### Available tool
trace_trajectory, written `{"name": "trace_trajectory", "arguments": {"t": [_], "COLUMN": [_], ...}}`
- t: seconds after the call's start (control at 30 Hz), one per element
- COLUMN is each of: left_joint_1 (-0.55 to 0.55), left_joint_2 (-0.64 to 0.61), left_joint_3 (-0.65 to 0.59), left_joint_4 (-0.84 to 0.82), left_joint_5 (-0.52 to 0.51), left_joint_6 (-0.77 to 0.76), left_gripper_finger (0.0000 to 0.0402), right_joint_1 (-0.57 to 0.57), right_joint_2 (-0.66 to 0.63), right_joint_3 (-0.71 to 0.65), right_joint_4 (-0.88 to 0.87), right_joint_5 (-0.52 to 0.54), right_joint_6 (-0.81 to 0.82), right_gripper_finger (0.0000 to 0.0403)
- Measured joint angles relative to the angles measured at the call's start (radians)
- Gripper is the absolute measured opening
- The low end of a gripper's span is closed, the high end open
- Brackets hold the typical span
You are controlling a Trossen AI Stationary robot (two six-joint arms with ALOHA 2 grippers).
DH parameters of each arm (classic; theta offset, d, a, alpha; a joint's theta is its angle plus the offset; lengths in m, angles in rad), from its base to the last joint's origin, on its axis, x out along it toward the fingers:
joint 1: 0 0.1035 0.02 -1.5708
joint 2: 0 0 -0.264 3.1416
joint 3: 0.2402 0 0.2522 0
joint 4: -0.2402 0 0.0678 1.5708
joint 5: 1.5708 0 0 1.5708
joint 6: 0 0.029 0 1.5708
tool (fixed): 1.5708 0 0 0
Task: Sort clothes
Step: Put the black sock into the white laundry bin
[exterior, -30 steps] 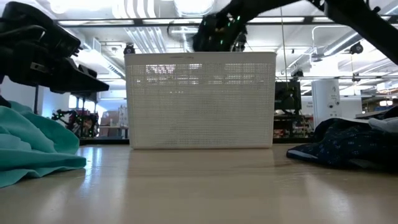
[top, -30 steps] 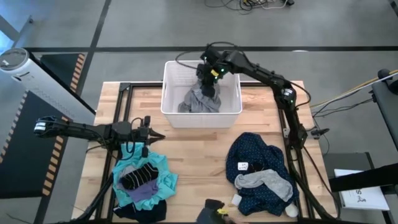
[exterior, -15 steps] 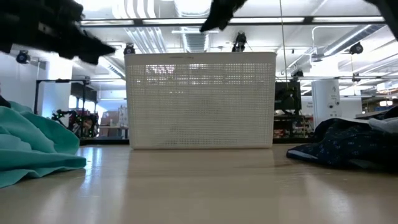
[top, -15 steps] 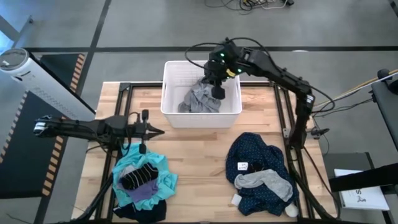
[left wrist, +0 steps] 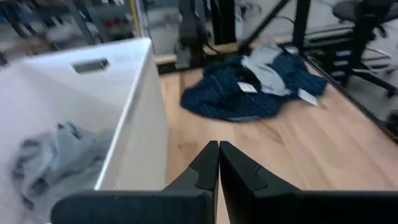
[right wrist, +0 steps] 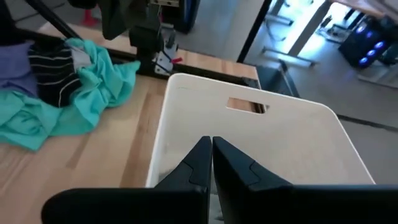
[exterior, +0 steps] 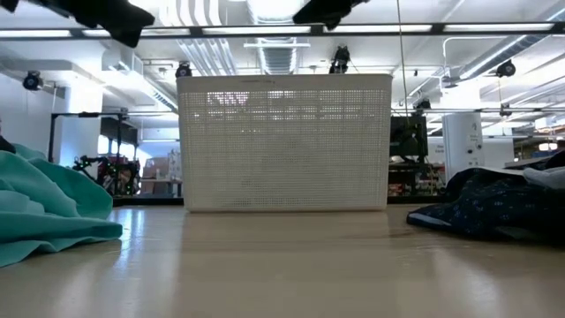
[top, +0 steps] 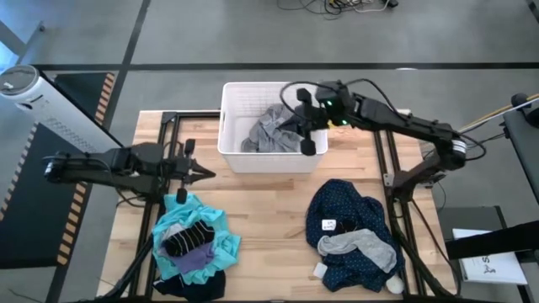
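No writing can be read anywhere — in sight are a small white tag (top: 329, 225) sewn on the navy white-dotted garment (top: 345, 229) and a white sheet with dark writing off to the right of the table, their print too small to make out. That garment lies crumpled on the pale wood-plank table (top: 269, 202), a soft grey piece (top: 360, 244) draped over it, well apart from both sets of fingers. The left gripper (top: 202, 173) hangs above the table with its dark tapered fingers (left wrist: 208, 165) pressed together, holding nothing; the white plastic basket (top: 232, 143) with its fine perforated walls stands just ahead and to one side of them. Just beside those fingertips, toward the table's near edge, lies a heap: the teal shirt (top: 221, 241) in loose folds, black striped socks (top: 187, 239) and a purple piece (top: 195, 263) on top. The right gripper (top: 305, 135) hovers over the basket's rim — fingers (right wrist: 200, 163) closed flat on each other, empty. Below them, inside the basket, rests a rumpled grey garment (top: 271, 130).
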Motion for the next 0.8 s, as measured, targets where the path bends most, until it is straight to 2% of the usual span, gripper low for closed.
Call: {"name": "trace_trajectory", "arguments": {"t": [0.17,0.37,0.6,0.8], "left_joint_1": [-0.007,-0.048,-0.178,-0.31], "left_joint_2": [0.077,0.197,0.38,0.528], "left_joint_3": [0.126,0.242,0.365,0.411], "left_joint_4": [-0.183,-0.328,-0.489,-0.556], "left_joint_5": [0.023,0.074,0.081,0.081], "left_joint_6": [-0.097,-0.205,-0.327,-0.444], "left_gripper_finger": [0.0,0.0,0.0,0.0], "right_joint_1": [0.041,0.112,0.146,0.172], "right_joint_2": [-0.118,-0.236,-0.347,-0.42], "right_joint_3": [-0.161,-0.303,-0.443,-0.567], "right_joint_4": [0.094,0.146,0.182,0.236], "right_joint_5": [0.068,0.124,0.156,0.155], "right_joint_6": [0.04,0.058,0.115,0.15], "right_gripper_finger": [0.0,0.0,0.0,0.0]}}
